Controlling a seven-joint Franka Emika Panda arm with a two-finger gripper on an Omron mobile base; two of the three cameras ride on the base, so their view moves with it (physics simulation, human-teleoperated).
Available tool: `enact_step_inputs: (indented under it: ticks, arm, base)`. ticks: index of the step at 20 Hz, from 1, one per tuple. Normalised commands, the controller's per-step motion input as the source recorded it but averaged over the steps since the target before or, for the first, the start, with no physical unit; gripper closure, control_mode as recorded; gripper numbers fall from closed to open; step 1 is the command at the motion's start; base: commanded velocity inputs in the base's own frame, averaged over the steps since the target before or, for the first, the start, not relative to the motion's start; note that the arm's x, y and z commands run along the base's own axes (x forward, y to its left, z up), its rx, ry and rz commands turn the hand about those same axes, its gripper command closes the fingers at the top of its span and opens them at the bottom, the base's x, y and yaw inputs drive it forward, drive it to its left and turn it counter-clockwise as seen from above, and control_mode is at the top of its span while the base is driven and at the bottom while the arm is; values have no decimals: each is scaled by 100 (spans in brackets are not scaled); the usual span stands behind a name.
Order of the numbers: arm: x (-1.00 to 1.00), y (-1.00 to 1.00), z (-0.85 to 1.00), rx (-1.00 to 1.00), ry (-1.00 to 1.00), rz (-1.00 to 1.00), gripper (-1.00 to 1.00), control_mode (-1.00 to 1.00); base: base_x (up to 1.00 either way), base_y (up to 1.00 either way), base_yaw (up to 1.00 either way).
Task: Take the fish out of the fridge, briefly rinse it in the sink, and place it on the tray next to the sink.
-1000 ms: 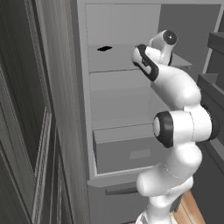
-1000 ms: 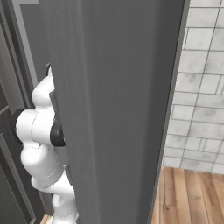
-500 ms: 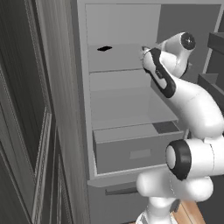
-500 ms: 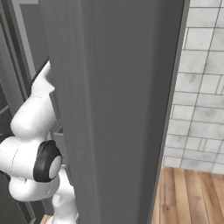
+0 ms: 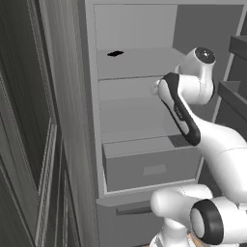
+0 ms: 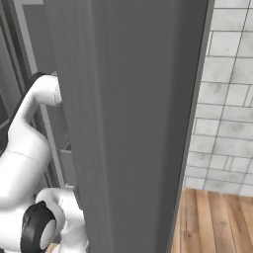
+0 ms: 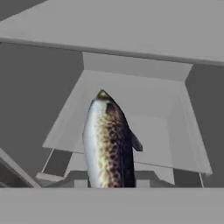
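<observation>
**Fish in the grip, fridge not yet cleared**

Starting at the left of the fridge (image 5: pixel 144 111), a flat black blob (image 5: pixel 115 53) is lying on the upper shelf, well away from the action. Moving right along the pale shelves, the white arm is rising from below the drawer (image 5: pixel 149 166), bending at a dark elbow and reaching up so that its wrist is sitting level with the middle shelf, near the fridge's right wall. The gripper itself is tucked behind that wrist, so I cannot see its tips from the base.

The hand view is telling the story: the fish (image 7: pixel 108 140) is standing up from between the jaws, speckled back to one side, silvery flank to the other, nose pointing at the fridge's back wall. The jaws are standing well apart, spread by its thick body, though the tips themselves are hidden below it.

Now the risks. It is a thick, slick body held only between the jaws, so I judge it could pivot or slip out during a fast swing. The fridge's side wall and open door (image 6: pixel 133 123) are close beside the arm, and a wide turn could knock the fish loose.
</observation>
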Motion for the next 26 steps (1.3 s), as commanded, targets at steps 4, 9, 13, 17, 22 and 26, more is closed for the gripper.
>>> enact_step_inputs:
  ticks: [4,9,13,17,22,26]
  arm:
    - [-100,51,-87,-6,18,15,100,-100]
    - [0,0,0,0,0,0,100,100]
    - [0,0,0,0,0,0,100,100]
    - [0,0,0,0,0,0,100,100]
    - [0,0,0,0,0,0,100,100]
    - [0,0,0,0,0,0,100,100]
  base:
    - [0,0,0]
    - [-100,51,3]
    - [-100,29,-16]
    - [-100,25,-70]
    - [-90,26,-90]
    - [-78,20,-92]
